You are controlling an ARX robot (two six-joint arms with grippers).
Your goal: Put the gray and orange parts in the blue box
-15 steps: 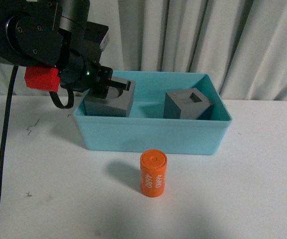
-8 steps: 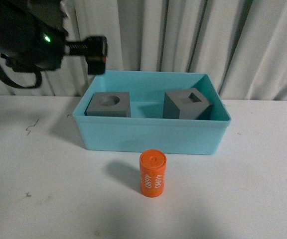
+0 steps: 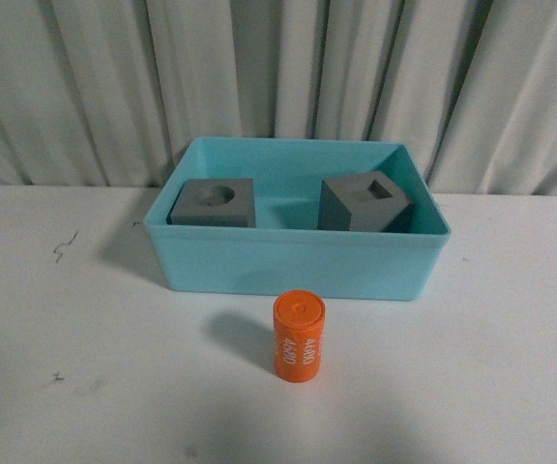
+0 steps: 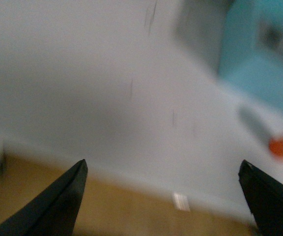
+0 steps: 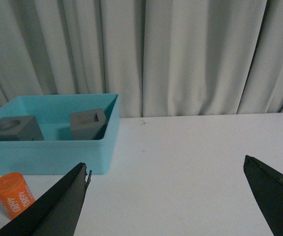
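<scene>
Grip the presumably light, rigid orange plastic cylinder (image 3: 299, 338), upright just before the turquoise plastic box (image 3: 288, 266), across its smooth sides mid-height; left hand (image 4: 162, 163) and right hand (image 5: 166, 164) gape wide, empty.

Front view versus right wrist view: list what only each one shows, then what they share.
Front view only: dark scuff marks on the table, left of the blue box. Right wrist view only: the right gripper, open wide and empty. Both: the round-hole cube and square-hole cube inside the blue box, the orange cylinder upright on the table outside it, and the curtain behind.
</scene>
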